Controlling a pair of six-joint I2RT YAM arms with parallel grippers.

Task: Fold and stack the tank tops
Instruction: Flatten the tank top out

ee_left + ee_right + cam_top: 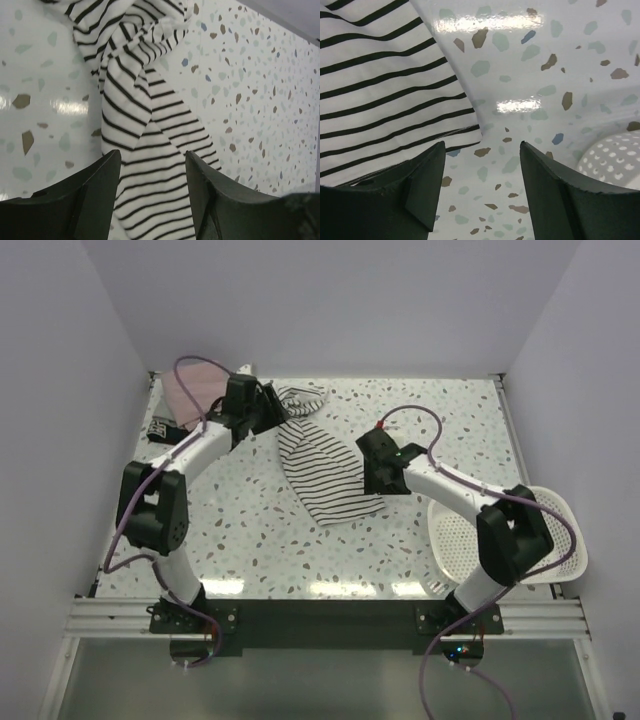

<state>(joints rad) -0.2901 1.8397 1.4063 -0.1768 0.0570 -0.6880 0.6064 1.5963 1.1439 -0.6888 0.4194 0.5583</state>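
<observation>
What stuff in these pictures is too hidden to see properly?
Pink tank top, top view: mostly behind the left arm and its cable.
Striped tank top, top view: its far end hides under that arm.
Basket, top view: partly covered by the right arm; cut off in right wrist view.

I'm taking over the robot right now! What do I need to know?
Left gripper: open, jaws on either side of the striped tank top's twisted strap end, not closed on it.
Right gripper: open, over bare table just beside that top's right edge.
Pink tank top: far-left corner, partly hidden by the left arm. I cannot tell if it is folded.
White slotted basket: near-right corner.
Done: a stack is visible in the far-left corner, and the striped top lies rumpled mid-table.
Left: fold the striped top, then stack it. Black and grey tops are in view under the pink one.
</observation>
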